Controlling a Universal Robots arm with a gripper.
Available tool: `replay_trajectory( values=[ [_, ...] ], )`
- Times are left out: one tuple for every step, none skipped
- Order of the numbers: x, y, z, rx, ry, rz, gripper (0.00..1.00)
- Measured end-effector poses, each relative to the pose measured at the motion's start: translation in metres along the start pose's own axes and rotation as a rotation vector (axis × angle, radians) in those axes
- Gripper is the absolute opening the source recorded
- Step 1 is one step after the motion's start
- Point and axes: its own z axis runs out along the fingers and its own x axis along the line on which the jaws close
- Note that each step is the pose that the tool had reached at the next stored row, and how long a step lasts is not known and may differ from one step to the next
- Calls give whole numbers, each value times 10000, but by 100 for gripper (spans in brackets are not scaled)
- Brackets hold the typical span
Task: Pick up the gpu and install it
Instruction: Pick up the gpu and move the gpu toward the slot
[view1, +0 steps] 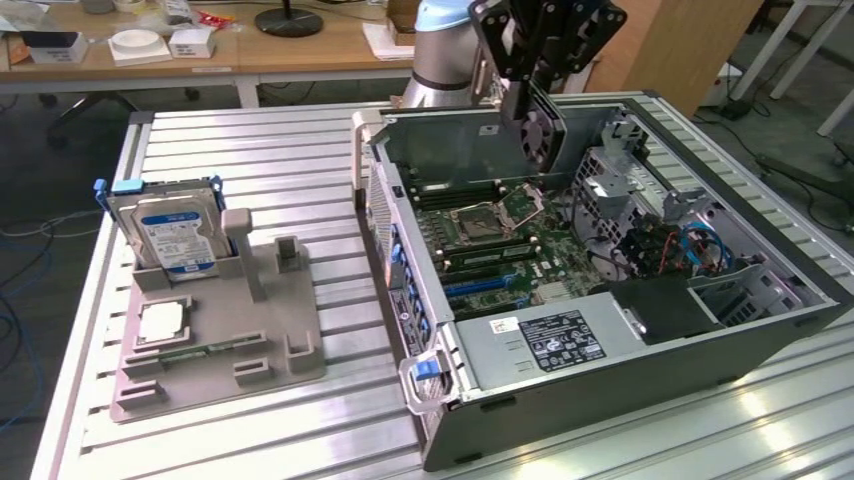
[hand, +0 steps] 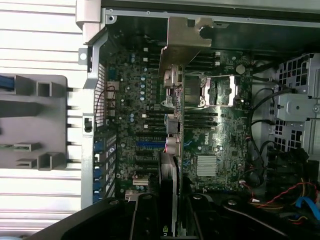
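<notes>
My gripper (view1: 541, 70) is closed narrow on the gpu (view1: 541, 125), pinching the flat card between both fingers; in the exterior view the card hangs on edge below the fingers, its dark fan face turned toward the exterior view's left. It sits over the far end of the open computer case (view1: 747, 330), above the motherboard (view1: 514, 240) and not seated in any slot.

In the wrist view my gripper (hand: 169, 212) has the gpu (hand: 170, 170) edge-on between its dark fingers (hand: 145, 215); the silvery bracket (hand: 186, 42) is at the card's far end, near the case wall; beneath the card lie the CPU socket (hand: 215, 92) and, just beside its line, a blue expansion slot (hand: 150, 143).

On the slatted metal table (view1: 240, 160), well apart from the case toward the exterior view's left, stands a grey holder (view1: 254, 340); a hard drive (view1: 167, 235) with a blue-white label stands upright in it; a narrow green memory stick (view1: 200, 352) lies flat on its lower part.
</notes>
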Motion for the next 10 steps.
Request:
replay_trajectory(
  values=[
    [-12, 0, 1, -1, -1, -1, 27],
    [-24, 0, 1, -1, 0, -1, 27],
    [-36, -1, 2, -1, 0, -2, 27],
    [-49, -1, 3, -1, 0, -3, 27],
    [-60, -1, 3, -1, 0, -4, 27],
    [-72, -1, 4, -1, 0, -5, 27],
    [-85, -2, 4, -1, -1, -6, 27],
    [-98, -2, 4, 0, 0, -7, 27],
    [-110, -2, 5, -1, 0, -7, 27],
    [-122, -2, 5, -1, 0, -7, 27]
  ],
)
